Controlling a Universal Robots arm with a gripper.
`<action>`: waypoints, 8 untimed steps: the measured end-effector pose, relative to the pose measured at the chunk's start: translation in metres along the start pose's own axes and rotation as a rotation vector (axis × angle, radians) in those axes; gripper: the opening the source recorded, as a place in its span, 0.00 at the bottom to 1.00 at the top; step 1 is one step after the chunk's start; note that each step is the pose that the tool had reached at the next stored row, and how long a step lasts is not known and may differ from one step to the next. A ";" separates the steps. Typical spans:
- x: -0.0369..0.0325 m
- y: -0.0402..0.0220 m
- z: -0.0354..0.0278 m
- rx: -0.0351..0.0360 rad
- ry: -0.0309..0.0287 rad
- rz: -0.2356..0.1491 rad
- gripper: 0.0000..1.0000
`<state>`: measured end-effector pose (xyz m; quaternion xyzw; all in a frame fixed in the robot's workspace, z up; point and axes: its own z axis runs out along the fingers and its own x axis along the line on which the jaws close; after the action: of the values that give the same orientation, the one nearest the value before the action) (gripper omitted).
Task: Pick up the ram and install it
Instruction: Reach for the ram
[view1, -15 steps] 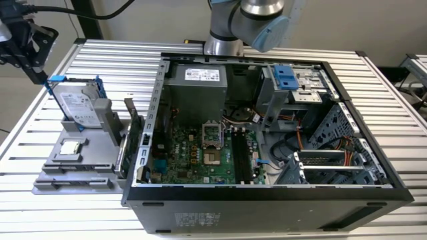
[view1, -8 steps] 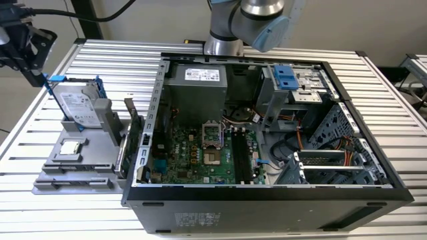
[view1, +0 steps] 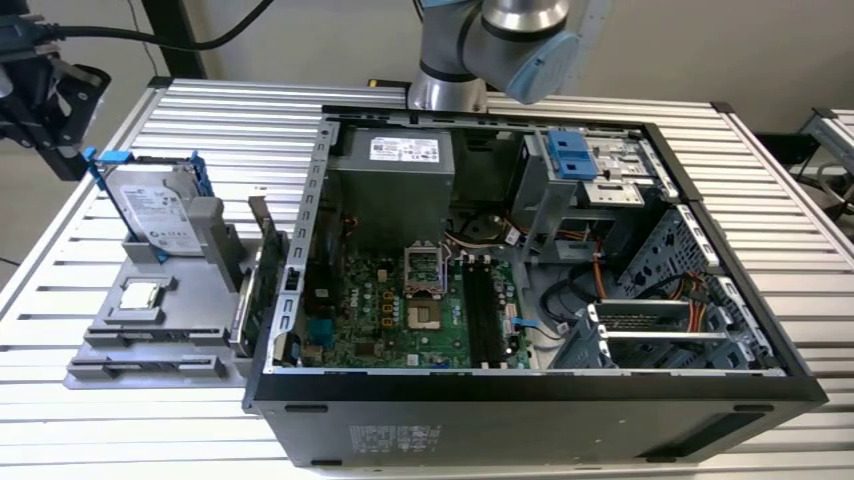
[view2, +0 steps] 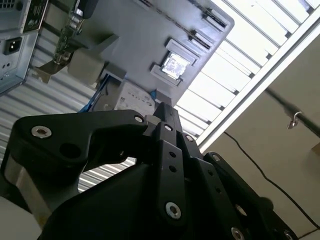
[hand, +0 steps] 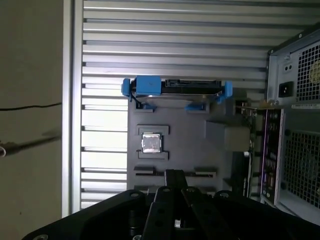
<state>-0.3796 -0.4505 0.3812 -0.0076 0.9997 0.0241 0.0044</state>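
Observation:
The ram (view1: 243, 308) looks like the thin, long stick seated between end supports at the grey parts holder's (view1: 147, 350) front. In the first wrist view I take it to be the dark strip (hand: 248, 170) below the processor chip. My black gripper (view1: 63, 160) hangs over the table's edge at the exterior view's left, beyond the hard drive and well apart from the ram. In both wrist views its fingers (hand: 173, 179) (view2: 164, 114) come together to one narrow tip with nothing between them. The black memory slots (view1: 487, 310) lie on the motherboard inside the open case.
The holder also carries a silver hard drive in a blue frame (view1: 150, 205), a processor chip (view1: 139, 294) and a green expansion card with a metal bracket (view1: 267, 255). The open computer case (view1: 534, 390) fills the middle of the slatted metal table (view1: 214, 110). The arm's base (view1: 461, 60) stands behind the case.

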 end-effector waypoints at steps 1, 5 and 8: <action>0.0000 -0.0014 0.0001 0.0000 0.0001 0.000 0.00; 0.0001 -0.0062 0.0007 0.0000 0.0007 0.000 0.00; 0.0002 -0.0095 0.0011 -0.0001 0.0011 0.000 0.00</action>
<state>-0.3796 -0.4599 0.3796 -0.0076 0.9997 0.0241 0.0038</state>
